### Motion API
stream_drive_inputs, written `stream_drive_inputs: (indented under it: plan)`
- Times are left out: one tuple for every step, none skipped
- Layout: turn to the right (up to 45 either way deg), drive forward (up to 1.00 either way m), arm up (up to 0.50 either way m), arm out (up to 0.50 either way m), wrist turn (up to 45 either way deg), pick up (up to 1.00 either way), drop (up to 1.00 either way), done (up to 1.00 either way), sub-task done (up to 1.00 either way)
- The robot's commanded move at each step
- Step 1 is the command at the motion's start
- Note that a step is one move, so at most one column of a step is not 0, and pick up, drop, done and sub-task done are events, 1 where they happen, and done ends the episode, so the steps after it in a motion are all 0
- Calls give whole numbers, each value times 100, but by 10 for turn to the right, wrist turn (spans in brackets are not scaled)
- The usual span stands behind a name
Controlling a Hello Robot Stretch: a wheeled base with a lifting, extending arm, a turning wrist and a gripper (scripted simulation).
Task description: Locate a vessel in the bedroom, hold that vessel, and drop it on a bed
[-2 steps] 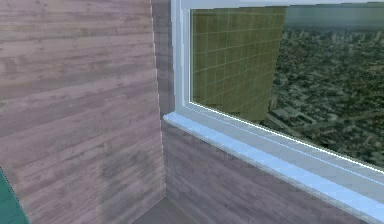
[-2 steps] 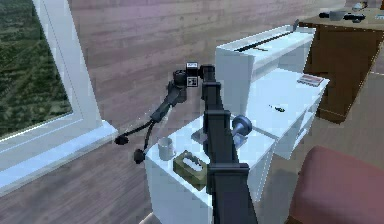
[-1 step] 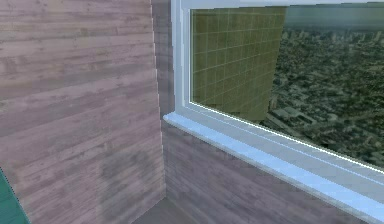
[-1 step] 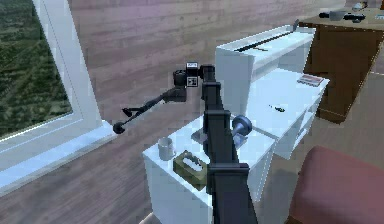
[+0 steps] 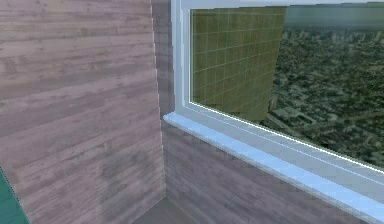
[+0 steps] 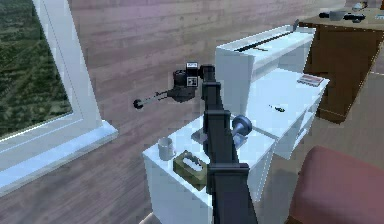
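Note:
My gripper [image 6: 141, 101] hangs in the arm side view at the end of the dark arm [image 6: 218, 140], its thin fingers pointing left. Bare wooden wall is all that lies behind its far end, so it holds nothing. Below it stands a white table [image 6: 175, 195]. A small white cup-like vessel [image 6: 165, 149] stands on that table. A tan box [image 6: 190, 167] lies beside the vessel. A round blue-grey bowl-like thing [image 6: 243, 124] sits just right of the arm.
A white desk unit [image 6: 268, 55] with small dark items stands farther right, and a brown cabinet [image 6: 350, 50] behind it. A dark red cushioned piece [image 6: 340, 185] fills the bottom right. A window [image 5: 290, 70] with a white sill [image 5: 260, 150] meets the wooden wall [image 5: 80, 100].

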Motion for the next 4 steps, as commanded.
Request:
stream_drive_inputs:
  plan:
    - [0,0,0,0,300,0,0,0,0]
    - [0,0,-30,0,0,0,0,0,0]
    - [0,0,0,0,0,100,0,0,0]
    - [0,0,10,0,0,0,0,0,0]
